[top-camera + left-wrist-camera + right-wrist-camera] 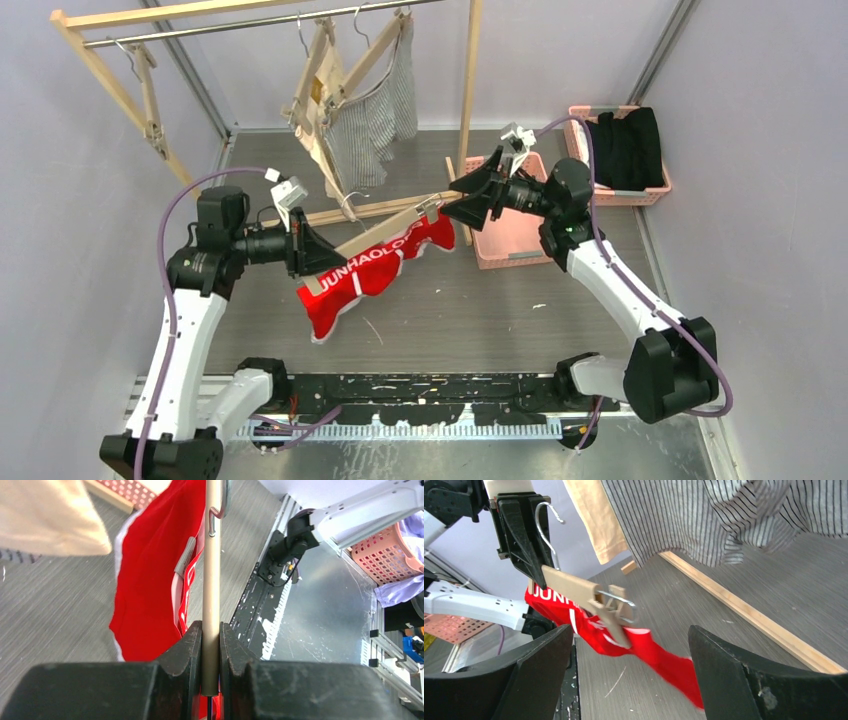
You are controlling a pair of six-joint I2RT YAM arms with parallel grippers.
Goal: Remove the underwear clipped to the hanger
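Note:
My left gripper point(318, 255) is shut on the left end of a wooden clip hanger point(385, 230); in the left wrist view its bar point(212, 580) runs up from between the fingers point(192, 645). The red underwear point(365, 275) with white lettering hangs from it, also in the left wrist view point(150, 580) and the right wrist view point(654, 652). My right gripper point(458, 200) is open and empty, just off the hanger's right clip point(616, 612). The pinstriped underwear point(385, 115) and the cream-beige underwear point(320, 140) hang on hangers from the rack.
A wooden rack with a metal rail point(250, 22) stands at the back, its base bar point(749, 612) on the floor. An empty hanger point(150, 95) hangs at left. A pink basket point(510, 235) is beside the right gripper; another pink basket point(655, 185) holds a black garment point(625, 145).

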